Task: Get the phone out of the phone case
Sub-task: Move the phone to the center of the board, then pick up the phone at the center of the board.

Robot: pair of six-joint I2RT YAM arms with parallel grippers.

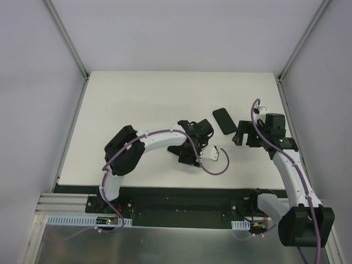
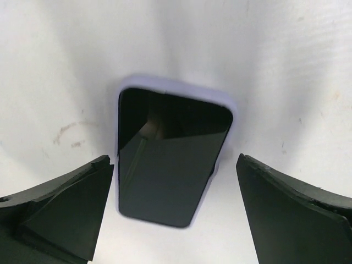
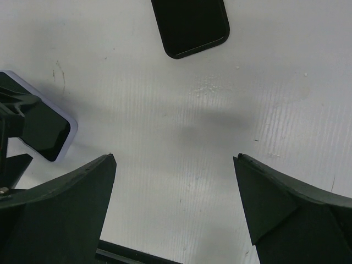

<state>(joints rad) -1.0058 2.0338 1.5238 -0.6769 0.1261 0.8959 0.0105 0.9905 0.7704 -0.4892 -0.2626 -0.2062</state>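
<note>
The left end effector (image 2: 173, 160), spread, straddles the phone (image 2: 165, 143) without touching it. The phone lies in its lilac case (image 2: 176, 88) on the table (image 1: 137, 99), mostly hidden from above. Right of the case, the right end effector (image 3: 175, 157) hangs spread near a black slab (image 3: 190, 25), which is cut off in the wrist view.

1. White table (image 1: 143, 104): flat, matte, rectangular top.
2. Brownish scuff marks (image 2: 65, 133): on the table surface, seen in the left wrist view.
3. Grey walls (image 1: 176, 33): enclose the table on three sides.
4. Metal strut (image 1: 66, 36): runs up from the far left corner.
5. White slotted cable duct (image 1: 82, 221): below the table's near edge, left side.
6. Metal plate (image 1: 165, 247): nearest the camera.
</note>
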